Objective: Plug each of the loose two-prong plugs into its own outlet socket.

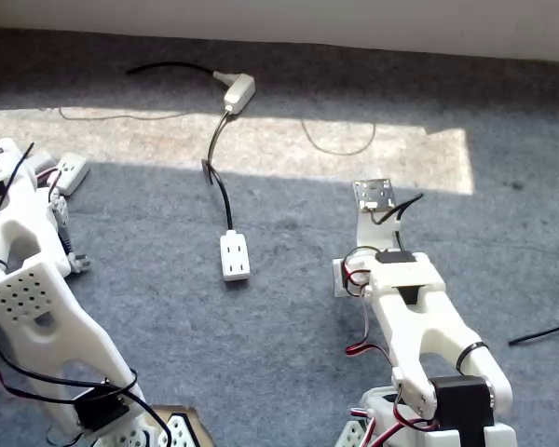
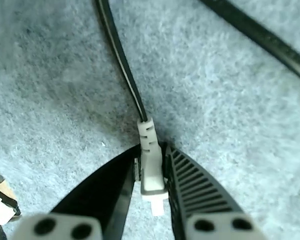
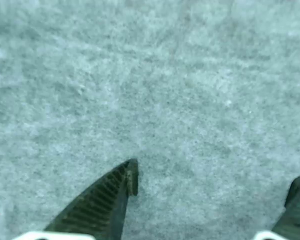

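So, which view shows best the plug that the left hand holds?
The left wrist view: the plug sits close up between the fingers of the left hand, its cord running away. In the high view it shows only small at the left fingertips; the right wrist view faces carpet.

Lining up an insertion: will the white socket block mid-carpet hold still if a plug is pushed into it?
The socket block looks small and light and lies loose on the carpet, so it will probably slide when pushed, though the pile may add drag. Its black cord lies slack and curved, unlikely to brace it.
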Controlling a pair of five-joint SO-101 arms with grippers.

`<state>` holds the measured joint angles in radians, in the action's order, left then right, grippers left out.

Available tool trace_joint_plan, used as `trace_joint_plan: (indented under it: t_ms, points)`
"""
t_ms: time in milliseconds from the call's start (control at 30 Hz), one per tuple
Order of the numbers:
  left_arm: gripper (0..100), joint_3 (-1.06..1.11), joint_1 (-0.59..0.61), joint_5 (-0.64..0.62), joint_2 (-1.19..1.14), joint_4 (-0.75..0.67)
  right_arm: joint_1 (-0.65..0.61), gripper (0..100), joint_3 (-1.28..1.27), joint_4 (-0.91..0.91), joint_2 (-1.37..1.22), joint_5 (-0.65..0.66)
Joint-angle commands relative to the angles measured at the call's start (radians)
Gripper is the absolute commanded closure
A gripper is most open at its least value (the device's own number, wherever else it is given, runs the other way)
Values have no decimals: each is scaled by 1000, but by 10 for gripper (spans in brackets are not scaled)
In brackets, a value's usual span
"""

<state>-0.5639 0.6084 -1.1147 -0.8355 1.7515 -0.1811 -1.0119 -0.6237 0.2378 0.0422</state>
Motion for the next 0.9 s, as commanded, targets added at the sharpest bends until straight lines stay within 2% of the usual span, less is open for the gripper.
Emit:
trace_joint_plan:
  t_ms: [0,167,233,300,467,667,867]
  points:
    - [884,-28,-48,23,1,6,-7,563,7,18,31,-5]
    - [885,2,-111,-103,1,8,-7,563,7,18,31,-5]
    - [885,5,-131,-83,1,8,-7,563,7,18,31,-5]
    - [881,-1,-157,-11,7,5,-7,563,7,18,31,-5]
    - [880,-67,-166,261,1,2,-7,563,5,18,31,-5]
    - [880,-67,-136,358,-1,-14,-7,563,5,18,31,-5]
    - [880,-70,-137,583,1,-57,-7,563,5,18,31,-5]
